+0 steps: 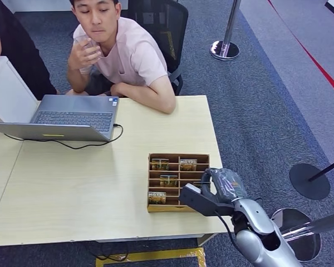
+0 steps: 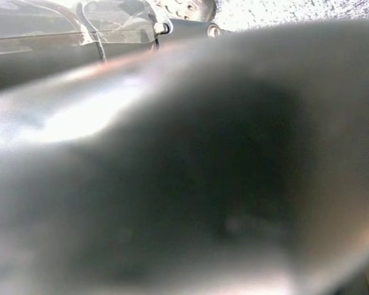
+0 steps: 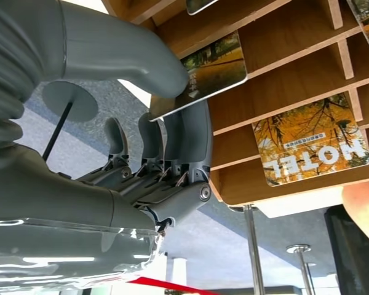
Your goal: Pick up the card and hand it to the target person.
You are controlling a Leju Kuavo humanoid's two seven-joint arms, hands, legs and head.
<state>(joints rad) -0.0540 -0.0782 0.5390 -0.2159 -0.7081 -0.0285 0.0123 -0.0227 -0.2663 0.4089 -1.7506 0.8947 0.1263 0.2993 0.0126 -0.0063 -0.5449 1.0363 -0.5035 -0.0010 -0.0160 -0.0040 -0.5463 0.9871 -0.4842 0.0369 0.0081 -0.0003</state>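
Observation:
A wooden divided box (image 1: pixel 178 157) sits near the table's right front corner, with several yellow-and-green hotel cards in its slots, such as one card (image 1: pixel 160 164) at the back left. My right hand (image 1: pixel 220 186) is at the box's right side. In the right wrist view the hand (image 3: pixel 164 123) pinches one card (image 3: pixel 215 67) by its edge, thumb on one face and fingers on the other. The rest of that card lies over a box compartment. Another card marked HOTEL (image 3: pixel 312 144) lies in a neighbouring slot.
A person in a pink shirt (image 1: pixel 127 55) leans on the table's far edge, with an open laptop (image 1: pixel 73 117) and its cable to the left. A second person's dark sleeve (image 1: pixel 14 50) is at the far left. Stanchion bases (image 1: pixel 310 181) stand on the carpet to the right.

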